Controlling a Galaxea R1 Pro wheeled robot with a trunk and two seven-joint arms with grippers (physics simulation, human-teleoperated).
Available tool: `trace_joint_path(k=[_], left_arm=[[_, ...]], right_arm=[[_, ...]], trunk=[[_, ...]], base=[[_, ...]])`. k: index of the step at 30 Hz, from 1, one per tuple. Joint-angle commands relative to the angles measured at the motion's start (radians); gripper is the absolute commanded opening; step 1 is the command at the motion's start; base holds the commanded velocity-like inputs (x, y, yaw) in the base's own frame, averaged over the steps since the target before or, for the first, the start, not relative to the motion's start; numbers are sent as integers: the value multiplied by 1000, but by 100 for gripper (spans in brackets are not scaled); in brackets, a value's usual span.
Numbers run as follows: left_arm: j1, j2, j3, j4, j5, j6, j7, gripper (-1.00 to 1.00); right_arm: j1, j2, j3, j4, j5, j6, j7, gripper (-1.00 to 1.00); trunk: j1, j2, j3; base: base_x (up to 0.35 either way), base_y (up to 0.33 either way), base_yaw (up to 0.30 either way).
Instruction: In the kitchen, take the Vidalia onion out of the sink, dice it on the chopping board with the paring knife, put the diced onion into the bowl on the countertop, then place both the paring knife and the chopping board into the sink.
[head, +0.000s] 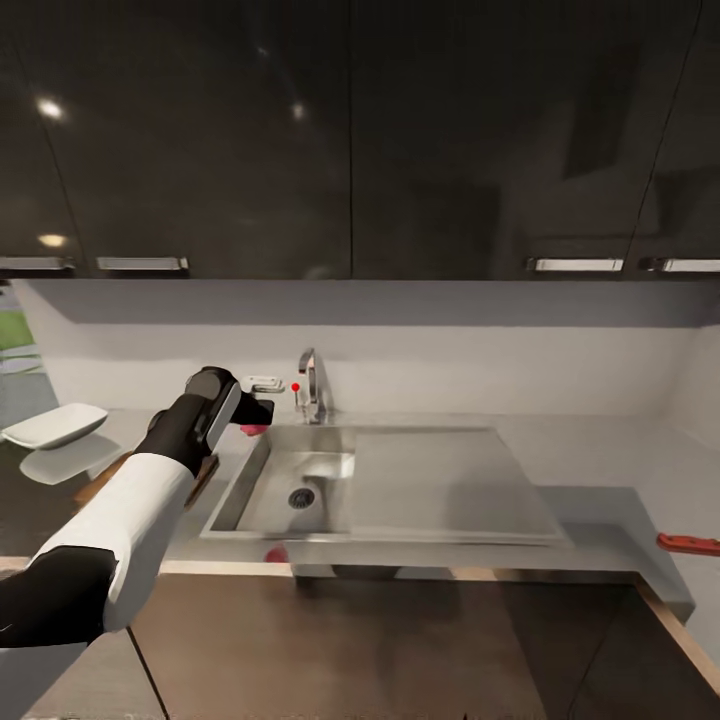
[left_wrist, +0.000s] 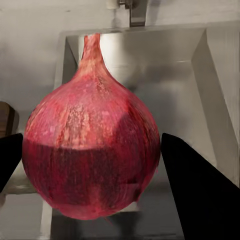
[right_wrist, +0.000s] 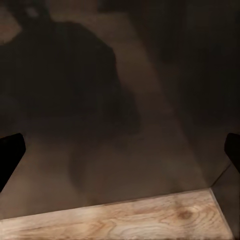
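Note:
A whole red-skinned Vidalia onion (left_wrist: 92, 150) with its stem upright sits between the dark fingers (left_wrist: 200, 195) of my left gripper (left_wrist: 92, 165), which is shut on it. In the head view that gripper (head: 256, 415) holds the onion (head: 254, 430) just above the left rim of the steel sink (head: 330, 480). The brown chopping board (head: 205, 478) lies on the countertop (head: 600, 460) under my left forearm, mostly hidden. The white bowl (head: 55, 425) stands at the far left. A red-handled paring knife (head: 688, 543) lies at the far right. My right gripper (right_wrist: 120, 155) is open and holds nothing.
The chrome tap (head: 311, 385) with a red knob stands behind the basin, close to my left gripper. A flat drainboard (head: 445, 480) spreads right of the basin. Dark wall cabinets (head: 350, 140) hang overhead. The right wrist view faces a dark cabinet front and pale wood floor (right_wrist: 130, 220).

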Motion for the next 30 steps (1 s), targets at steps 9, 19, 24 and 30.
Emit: trace_joint_path(k=[9,19,24,30], left_arm=[[-1,3,-4,-1,4,3,0,-100],[-1,8,12,1,3,2,0,-100],[-1,26,65,1,3,2,0,-100],[-1,35,82,8,3,2,0,-100]], right_arm=[[-1,0,8,1,-7,-2,-4,100],[-1,0,8,1,-7,-2,-4,100],[-1,0,8,1,-7,-2,-4,100],[-1,0,8,1,-7,-2,-4,100]], trunk=[[0,-1,-2],[0,-1,-2],[0,-1,-2],[0,-1,-2]], base=[[-190,228,0],[-74,273,0],[-4,291,0],[0,293,0]])
